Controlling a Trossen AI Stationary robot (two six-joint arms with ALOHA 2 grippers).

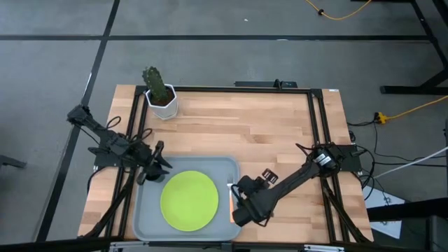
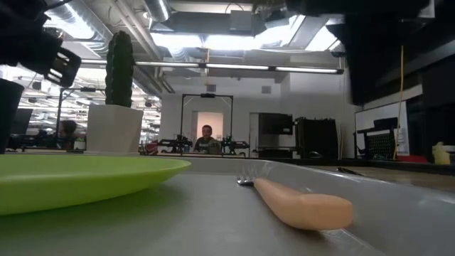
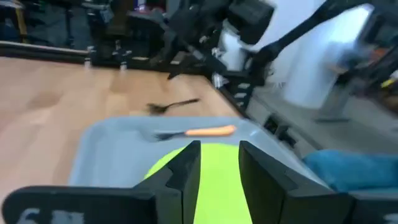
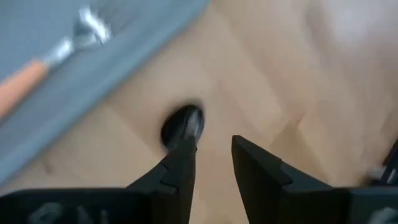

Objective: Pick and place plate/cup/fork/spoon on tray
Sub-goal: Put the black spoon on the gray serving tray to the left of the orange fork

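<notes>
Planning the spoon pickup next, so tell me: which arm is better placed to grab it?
Right. The right gripper hangs open right by the spoon, which lies on the table beside the tray. The left gripper is over the tray's opposite side, away from it.

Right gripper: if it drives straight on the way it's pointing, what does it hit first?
Probably the spoon: its dark oval bowl lies on the bare wooden table just ahead of the right gripper, by one of its fingers. The tray, holding the fork, sits off to the side. Depth is uncertain.
</notes>
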